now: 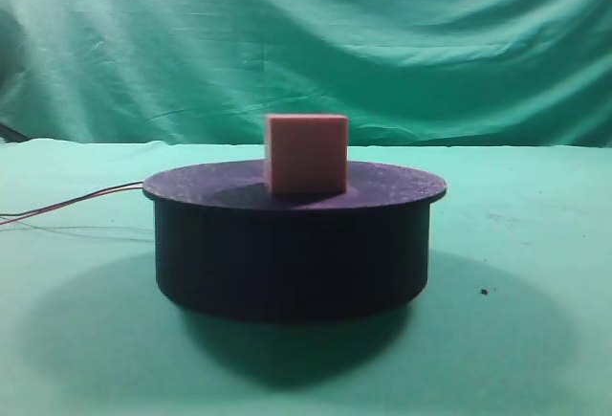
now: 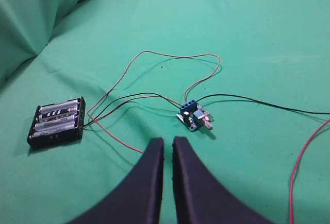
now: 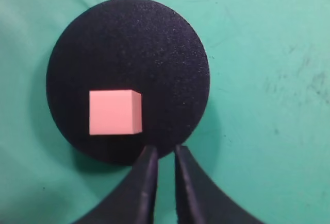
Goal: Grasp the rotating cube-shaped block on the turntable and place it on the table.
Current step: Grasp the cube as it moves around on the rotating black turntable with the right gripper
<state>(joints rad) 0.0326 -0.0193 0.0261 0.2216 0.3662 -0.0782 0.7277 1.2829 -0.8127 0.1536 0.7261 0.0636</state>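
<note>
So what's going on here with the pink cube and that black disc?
Nothing is being held yet. The cube-shaped block sits off-centre on the turntable, which rests on the table. The right gripper hangs above the turntable's edge, jaws nearly together and empty, beside the block rather than over it. The left gripper, also empty with jaws nearly together, is off to the side above a battery pack and a small circuit board joined by wires.

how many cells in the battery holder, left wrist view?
3 visible: silver cylindrical cells lying side by side in the black plastic battery holder on the green cloth table, left of the small blue circuit board. A lower layer, if any, would be hidden.
</note>
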